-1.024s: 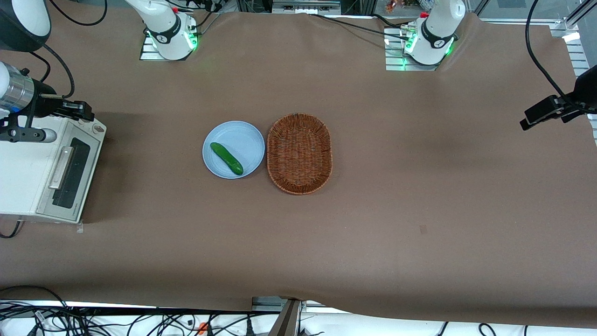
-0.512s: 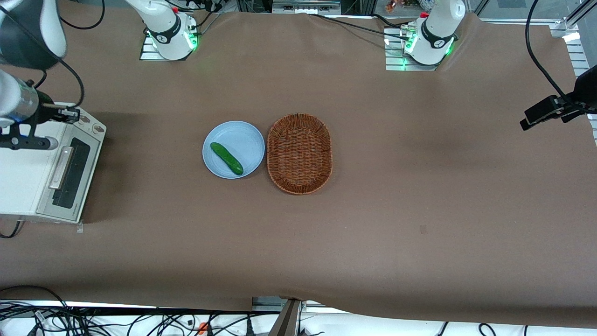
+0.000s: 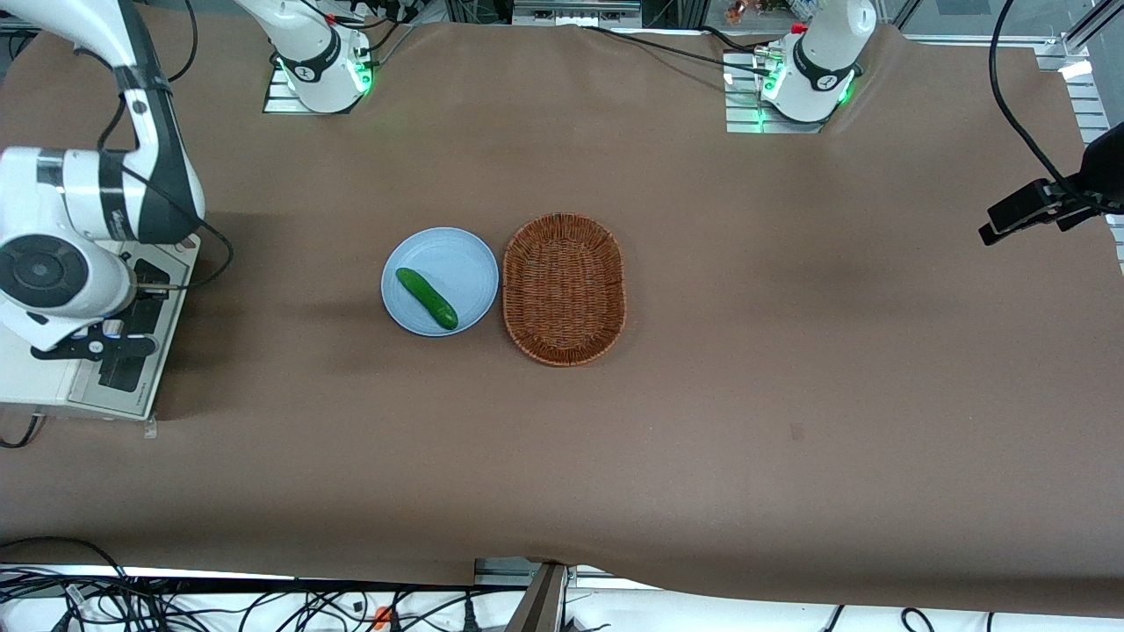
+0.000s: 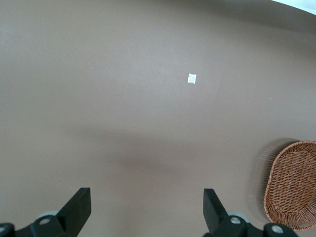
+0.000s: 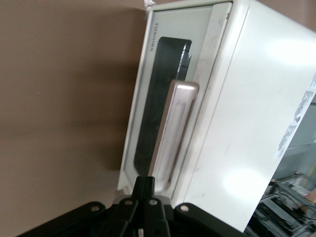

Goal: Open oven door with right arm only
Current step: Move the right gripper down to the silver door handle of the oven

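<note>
The cream-white toaster oven (image 3: 26,379) stands at the working arm's end of the table. Its oven door (image 3: 132,373) is shut. The right arm (image 3: 61,263) hangs over the oven, its round black-capped wrist covering the handle and much of the door in the front view. In the right wrist view the door's dark window (image 5: 155,94) and silver bar handle (image 5: 174,126) show plainly. My gripper (image 5: 145,180) is shut and empty, its fingertips pressed together just by one end of the handle. Whether they touch it I cannot tell.
A blue plate (image 3: 457,259) with a green cucumber (image 3: 427,298) lies mid-table. A brown wicker basket (image 3: 563,288) lies beside it toward the parked arm's end and also shows in the left wrist view (image 4: 294,185).
The right arm has swung from the oven's knob end over its top toward the door. The wrist has turned cap-up and now covers the handle in the front view.
</note>
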You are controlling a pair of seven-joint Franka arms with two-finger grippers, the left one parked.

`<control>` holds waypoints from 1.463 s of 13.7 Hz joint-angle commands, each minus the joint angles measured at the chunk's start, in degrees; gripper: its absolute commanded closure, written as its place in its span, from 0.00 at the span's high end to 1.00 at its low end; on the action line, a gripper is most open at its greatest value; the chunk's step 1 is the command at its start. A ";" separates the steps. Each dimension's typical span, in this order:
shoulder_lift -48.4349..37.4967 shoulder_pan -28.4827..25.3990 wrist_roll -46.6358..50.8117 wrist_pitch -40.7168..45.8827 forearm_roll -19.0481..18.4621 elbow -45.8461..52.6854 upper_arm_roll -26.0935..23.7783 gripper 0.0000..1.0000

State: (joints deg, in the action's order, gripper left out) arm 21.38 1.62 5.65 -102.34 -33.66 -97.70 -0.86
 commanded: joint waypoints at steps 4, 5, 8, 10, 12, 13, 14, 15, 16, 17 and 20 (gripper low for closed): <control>1.90 -0.04 6.48 -4.62 -8.61 -4.08 2.17 0.00; 2.17 -0.04 6.57 -4.71 -9.14 -3.99 2.70 0.00; 1.21 -0.04 6.92 -4.09 -11.41 -3.99 2.97 0.00; 1.90 -0.04 7.27 -4.70 -12.48 -3.99 3.32 0.00; 3.05 -0.04 8.85 -5.58 -12.48 -4.16 3.85 0.00; 3.14 -0.04 9.03 -5.67 -12.48 -4.25 3.85 0.00; 3.14 -0.13 9.12 -5.41 -12.31 -4.25 3.85 0.00; 3.14 -0.22 9.12 -5.15 -12.13 -4.43 3.85 0.00; 3.05 -0.30 9.21 -5.06 -11.87 -4.60 3.76 0.00; 3.05 -0.48 9.47 -4.97 -11.60 -4.60 3.50 0.00; 3.14 -2.23 12.54 -4.62 -10.64 -5.13 3.06 0.00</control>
State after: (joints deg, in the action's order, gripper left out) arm 23.57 0.82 15.34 -105.90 -43.68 -101.47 1.36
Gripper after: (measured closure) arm 0.991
